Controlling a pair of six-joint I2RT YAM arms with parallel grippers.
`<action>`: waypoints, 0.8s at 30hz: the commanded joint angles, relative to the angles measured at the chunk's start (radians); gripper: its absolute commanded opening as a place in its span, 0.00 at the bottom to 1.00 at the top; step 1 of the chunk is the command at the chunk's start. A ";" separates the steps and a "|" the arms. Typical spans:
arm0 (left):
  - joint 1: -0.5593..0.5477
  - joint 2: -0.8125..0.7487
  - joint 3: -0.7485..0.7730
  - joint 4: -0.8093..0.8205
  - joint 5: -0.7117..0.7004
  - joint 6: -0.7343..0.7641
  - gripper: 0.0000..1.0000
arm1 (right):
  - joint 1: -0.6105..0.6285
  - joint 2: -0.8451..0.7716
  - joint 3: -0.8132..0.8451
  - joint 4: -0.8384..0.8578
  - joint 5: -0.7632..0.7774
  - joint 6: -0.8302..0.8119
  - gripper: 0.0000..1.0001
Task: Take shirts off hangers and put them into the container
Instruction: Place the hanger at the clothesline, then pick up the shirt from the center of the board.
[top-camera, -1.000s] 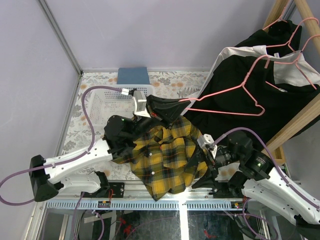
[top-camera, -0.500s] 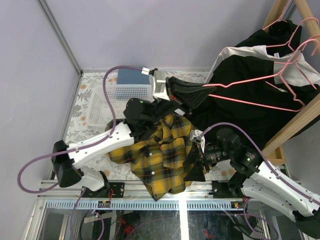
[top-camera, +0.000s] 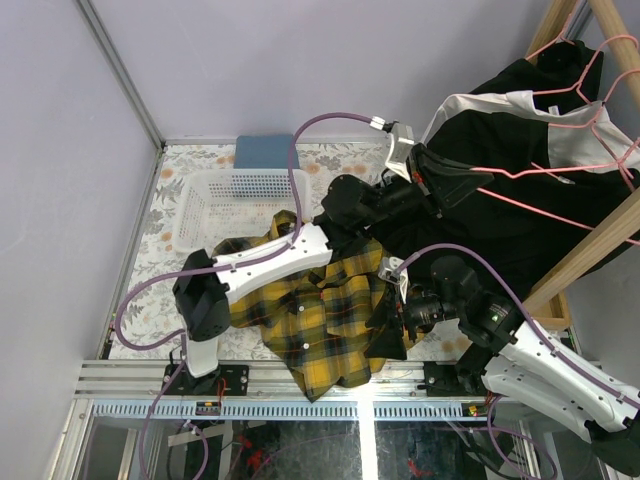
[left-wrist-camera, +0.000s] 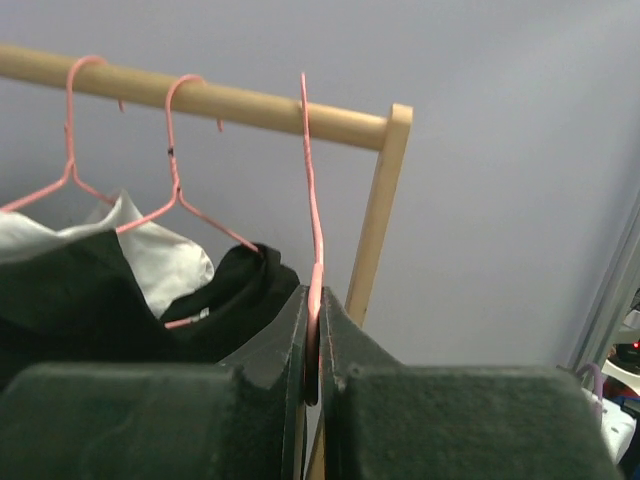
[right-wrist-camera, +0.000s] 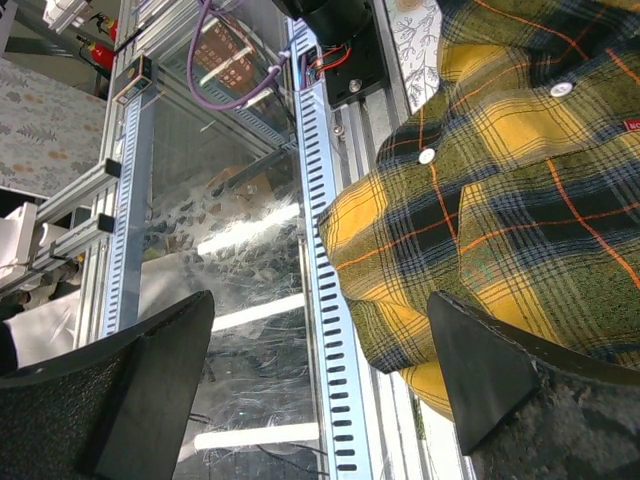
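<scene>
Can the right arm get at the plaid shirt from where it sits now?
Probably yes. The right gripper hangs open at the plaid shirt's right edge with nothing between them; the left gripper is off at the rack, shut on a pink hanger.

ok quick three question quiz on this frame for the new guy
1. True or false: the left gripper is shut on a hanger.
2. Which is nearest the open right gripper? A shirt B basket C blue cloth
3. Left wrist view: how many other hangers hook over the rail?
Key: 1 true; 2 A; 3 two
</scene>
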 joint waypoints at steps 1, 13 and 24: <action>0.003 -0.016 -0.017 0.036 -0.011 -0.047 0.00 | 0.003 -0.007 0.008 0.006 0.026 0.005 0.95; 0.003 -0.274 -0.246 -0.035 -0.113 0.033 1.00 | 0.003 0.001 0.025 -0.010 0.114 -0.016 0.95; 0.004 -0.743 -0.598 -0.583 -0.557 0.110 1.00 | 0.005 0.155 0.127 -0.004 0.348 -0.017 0.88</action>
